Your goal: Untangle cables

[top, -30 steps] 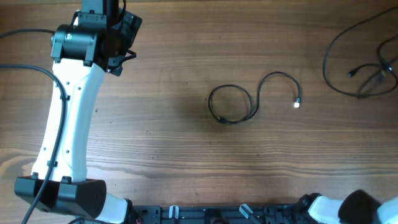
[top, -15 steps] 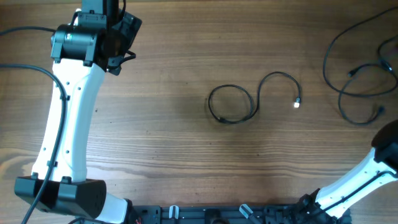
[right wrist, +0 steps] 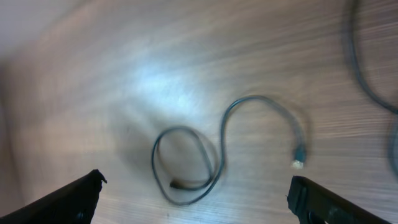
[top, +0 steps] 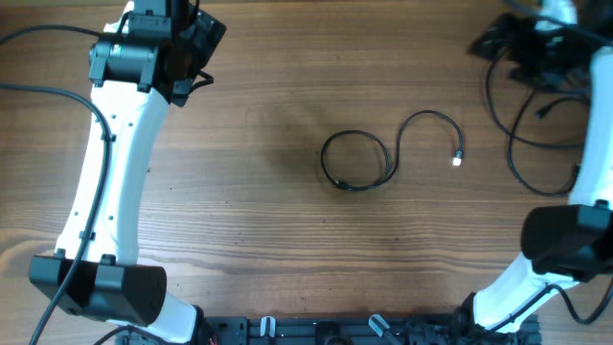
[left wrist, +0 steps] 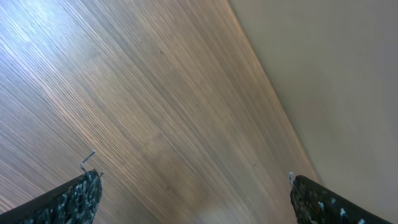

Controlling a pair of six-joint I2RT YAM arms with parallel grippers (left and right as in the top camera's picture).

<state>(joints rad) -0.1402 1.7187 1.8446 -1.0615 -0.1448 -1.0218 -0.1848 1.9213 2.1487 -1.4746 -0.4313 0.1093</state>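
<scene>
One thin black cable [top: 357, 161] lies mid-table in a closed loop, and its tail curves right to a pale plug [top: 458, 159]. The right wrist view shows the same cable [right wrist: 186, 165] and plug [right wrist: 298, 163] lying ahead of my open right gripper [right wrist: 208, 202], which holds nothing. More black cables [top: 522, 144] sprawl in loose loops at the far right, partly under my right arm. In the overhead view my right gripper [top: 490, 45] hovers at the top right. My left gripper [top: 203, 36] is at the top left, open [left wrist: 193, 202] over bare wood, far from every cable.
The left wrist view shows the table's far edge [left wrist: 273, 106] running diagonally, with a beige surface beyond it. The white left arm [top: 110, 172] spans the left side and the right arm [top: 584, 163] spans the right. A dark rail [top: 335, 331] runs along the near edge.
My right arm swung in from the bottom right corner up to the top right. The cables at the far right spread into wider loops. The left arm shifted slightly.
</scene>
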